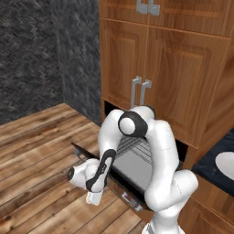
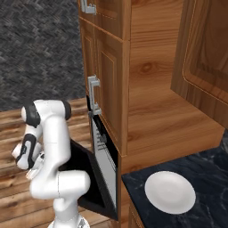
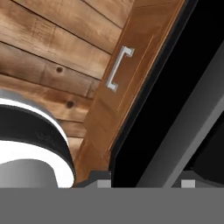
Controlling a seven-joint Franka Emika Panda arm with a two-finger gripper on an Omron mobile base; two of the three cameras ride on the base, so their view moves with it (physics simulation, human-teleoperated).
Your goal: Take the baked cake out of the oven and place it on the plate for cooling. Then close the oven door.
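We see the oven door (image 1: 132,171) hanging open at the lower centre of the left base view, with the gripper (image 1: 93,199) low beside its outer edge. In the hand view the grey handle bar (image 3: 183,135) runs diagonally just above the fingertips (image 3: 101,183); whether the jaws are apart or clamped on it we cannot tell. We judge the door stiff, hinged and glossy, best taken by the bar. The baked cake is not discernible inside the oven (image 2: 104,156); we expect it to be light and crumbly, best gripped gently at its sides. The plate (image 2: 169,191) lies on the dark counter (image 2: 209,169) at lower right. The open door and the wire racks (image 1: 137,148) obstruct reach into the cavity.
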